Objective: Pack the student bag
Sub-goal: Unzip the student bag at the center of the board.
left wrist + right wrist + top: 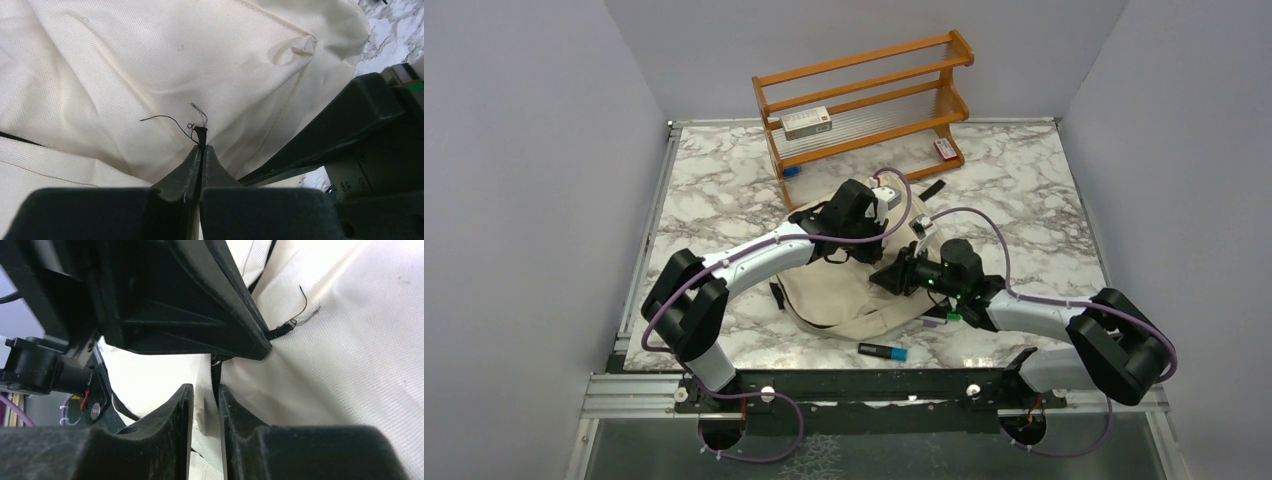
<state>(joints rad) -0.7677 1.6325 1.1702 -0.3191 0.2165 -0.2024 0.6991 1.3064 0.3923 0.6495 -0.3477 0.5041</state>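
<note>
The student bag [839,300], cream fabric with black zipper lines, lies on the marble table between the two arms. My left gripper [876,243] hangs over its far side. In the left wrist view the left gripper [202,146] is shut on a frayed black tab [201,134] of the bag [150,60]. My right gripper [887,275] meets it from the right. In the right wrist view the right gripper [206,390] stands slightly open, with a fold of the bag [350,350] and its black zipper line [215,377] in the gap. The left gripper's fingers [200,305] sit just above.
A wooden rack [864,100] stands at the back with a white and red box [807,122] on its shelf and a small red and white item [944,149] at its foot. A black marker with a blue cap [883,351] lies near the front edge.
</note>
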